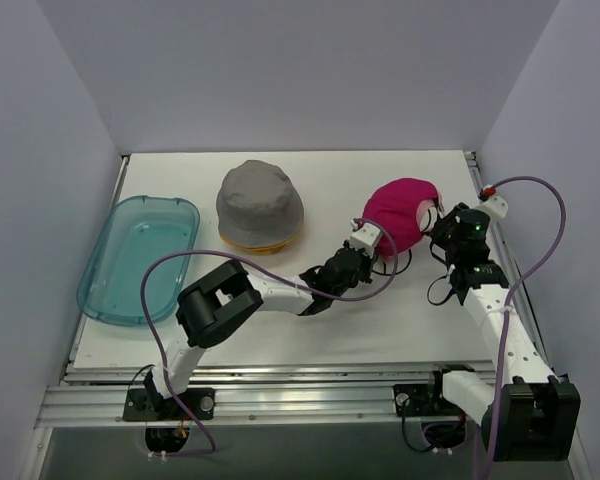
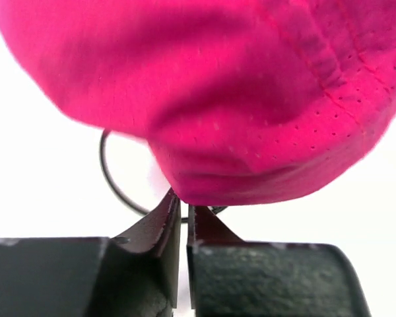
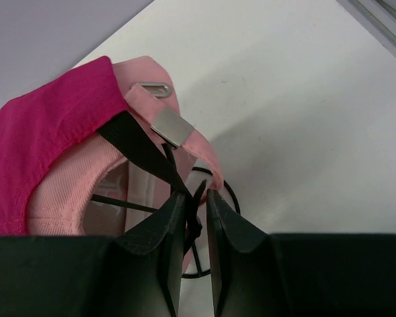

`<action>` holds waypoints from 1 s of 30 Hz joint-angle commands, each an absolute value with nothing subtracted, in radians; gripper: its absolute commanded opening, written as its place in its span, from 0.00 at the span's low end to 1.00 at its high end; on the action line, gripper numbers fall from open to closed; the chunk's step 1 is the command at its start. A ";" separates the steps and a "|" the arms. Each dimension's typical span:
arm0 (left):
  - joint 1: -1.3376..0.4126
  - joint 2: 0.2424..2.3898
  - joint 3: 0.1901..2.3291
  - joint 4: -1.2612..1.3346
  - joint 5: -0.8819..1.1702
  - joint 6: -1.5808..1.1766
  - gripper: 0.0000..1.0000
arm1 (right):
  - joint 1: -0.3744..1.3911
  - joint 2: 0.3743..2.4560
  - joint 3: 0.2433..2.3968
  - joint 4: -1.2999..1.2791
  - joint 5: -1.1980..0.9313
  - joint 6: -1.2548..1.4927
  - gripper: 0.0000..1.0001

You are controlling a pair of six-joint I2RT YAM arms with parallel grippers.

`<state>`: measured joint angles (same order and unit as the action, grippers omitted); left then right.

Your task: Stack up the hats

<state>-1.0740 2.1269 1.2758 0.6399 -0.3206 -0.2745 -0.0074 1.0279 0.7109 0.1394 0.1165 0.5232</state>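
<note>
left gripper pinches only the rim of the magenta cap at its fingertips, and right gripper is closed on the black strap between its fingers, so lifting may slip or drag the pink cap beneath.

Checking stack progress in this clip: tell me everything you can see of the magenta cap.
The magenta cap is soft fabric with stitched seams and tiny vent holes, lying over the pink cap, whose strap end pokes out. It sits on the table's right side, right of the grey hat. The left hand is closed at its near edge; a pinch cannot be confirmed.
</note>
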 commanded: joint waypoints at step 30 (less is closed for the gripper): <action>-1.111 1.789 0.986 0.683 -0.354 -0.291 0.50 | -0.121 1.097 0.719 0.212 0.011 0.514 0.46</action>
